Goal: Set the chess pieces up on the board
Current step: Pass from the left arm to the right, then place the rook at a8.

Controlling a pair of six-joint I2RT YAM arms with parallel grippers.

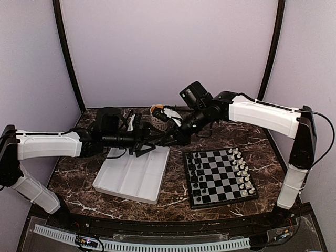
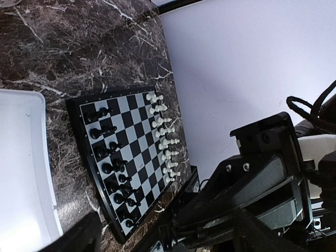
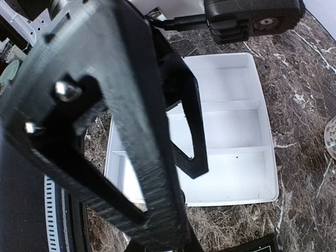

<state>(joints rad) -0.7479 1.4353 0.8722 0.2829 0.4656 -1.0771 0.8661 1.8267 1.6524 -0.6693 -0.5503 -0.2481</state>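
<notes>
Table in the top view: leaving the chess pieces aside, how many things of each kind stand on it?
board: 1
tray: 1
mug: 1 (partly hidden behind the grippers)
total: 3

Top view high, looking down, left wrist oblique to board (image 2: 126, 157), right wrist close over shared tray (image 3: 231, 173)

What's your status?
Left gripper open, empty, right gripper nearly closed, both near tray's far edge. Chess pieces lined along board: black one side, white opposite. Grippers nearly touching.
</notes>
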